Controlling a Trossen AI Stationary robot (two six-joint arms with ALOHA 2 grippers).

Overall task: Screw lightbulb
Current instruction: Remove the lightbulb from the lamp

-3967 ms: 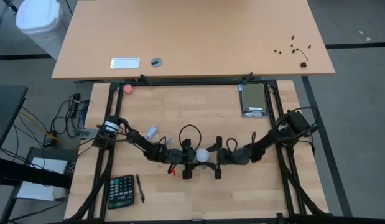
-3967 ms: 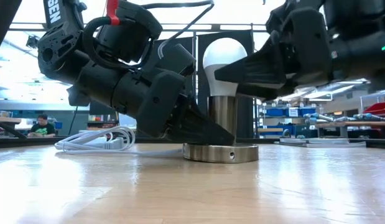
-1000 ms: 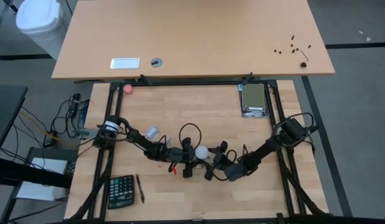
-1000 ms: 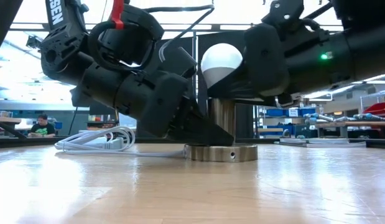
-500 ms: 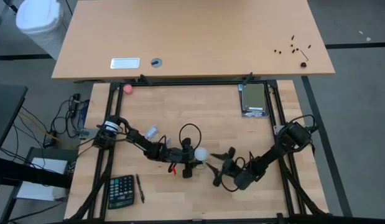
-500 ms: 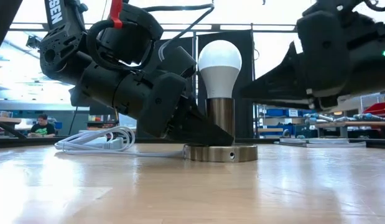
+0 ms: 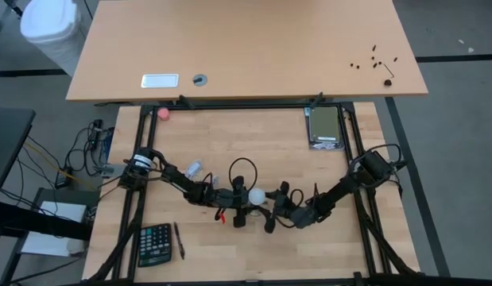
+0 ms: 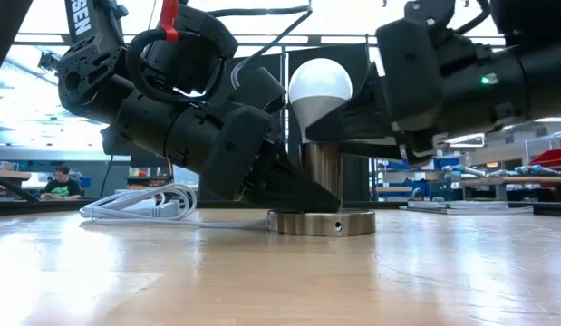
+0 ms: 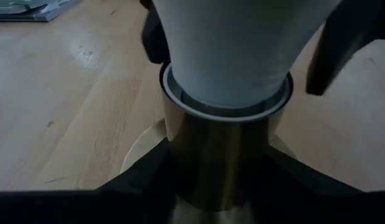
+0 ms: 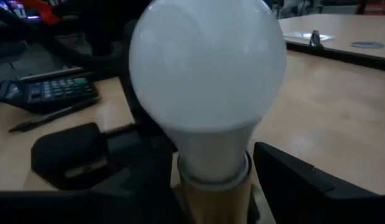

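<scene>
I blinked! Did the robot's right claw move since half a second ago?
Yes. The right gripper swung back in toward the white pear-shaped lightbulb, its fingers open around it.

My right gripper [image 7: 275, 208]: swung back in from its retreat, fingers spread either side of the lightbulb [image 7: 257, 195].

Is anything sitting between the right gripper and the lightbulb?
Nothing: in the right wrist view the lightbulb stands between the right gripper's open jaws, with no other object intervening.
</scene>
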